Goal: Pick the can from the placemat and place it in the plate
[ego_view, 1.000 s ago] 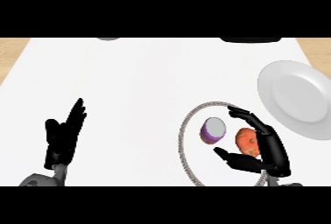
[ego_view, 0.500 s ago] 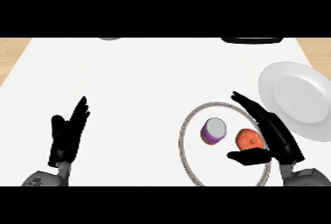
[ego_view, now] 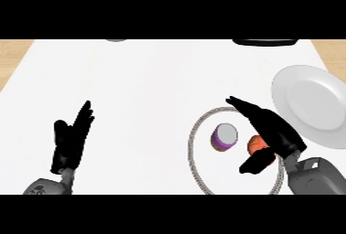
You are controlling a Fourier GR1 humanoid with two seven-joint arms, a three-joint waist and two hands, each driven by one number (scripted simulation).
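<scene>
Right hand (ego_view: 270,132) open beside can (ego_view: 225,136); plate (ego_view: 312,104) apart

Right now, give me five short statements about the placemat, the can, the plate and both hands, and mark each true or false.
1. The can stands inside the round placemat. True.
2. The can already rests in the plate. False: the plate holds nothing and lies at the view's right, beyond the placemat.
3. The right hand is over the placemat, beside the can. True.
4. The left hand holds the can. False: it is open, fingers up, at the view's left, far from the placemat.
5. An orange object lies on the placemat, partly hidden by the right hand. True.
</scene>
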